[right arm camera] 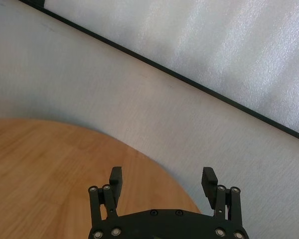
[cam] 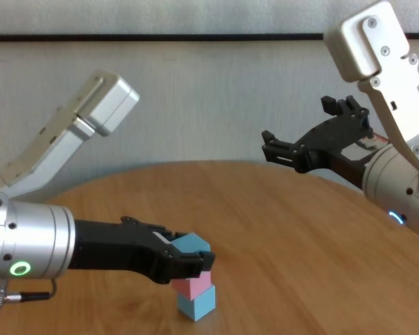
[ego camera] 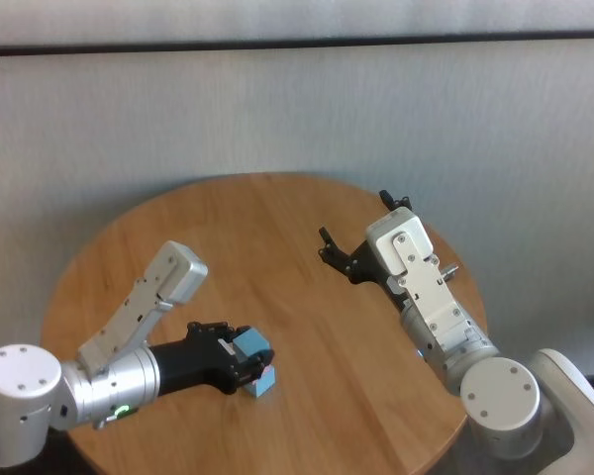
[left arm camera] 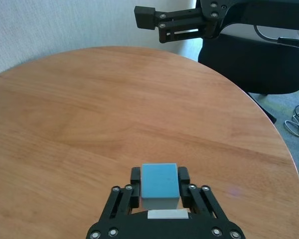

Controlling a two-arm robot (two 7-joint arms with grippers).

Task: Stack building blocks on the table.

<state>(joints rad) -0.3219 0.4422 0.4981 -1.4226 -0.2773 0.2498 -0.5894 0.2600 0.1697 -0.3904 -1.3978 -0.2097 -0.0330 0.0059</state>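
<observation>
Now left hand (cam: 188, 264) clasping top blue block (cam: 193, 246) on pink block (cam: 193, 285), right hand (right arm camera: 162, 181) wide apart, aloft.

Soft, even daylight is filling the scene, leaving only faint shadows on the table (ego camera: 277, 228). A pale sheen is lying across the wood in the left wrist view, and the wall (right arm camera: 229, 45) is glowing brightly behind. Distant edges are looking slightly soft, while the nearer parts are staying reasonably sharp
</observation>
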